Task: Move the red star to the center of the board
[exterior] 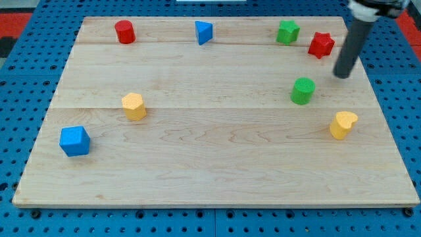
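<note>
Red cylinder (pixel 125 31), blue triangle (pixel 204 32), 2 green, 2 yellow, 1 blue cube (pixel 74 141).

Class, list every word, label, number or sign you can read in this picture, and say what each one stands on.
None: no readable text, number or sign shows anywhere.
The wooden board is bare wood grain.
The blocks, such as the red star and the blue cube, carry no markings.
My tip, right of the red star, is plain dark.

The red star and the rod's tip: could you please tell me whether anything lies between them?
Nothing does. In the camera view, only bare wood separates my tip from the red star; the tip sits just to the star's lower right, not touching it.
</note>
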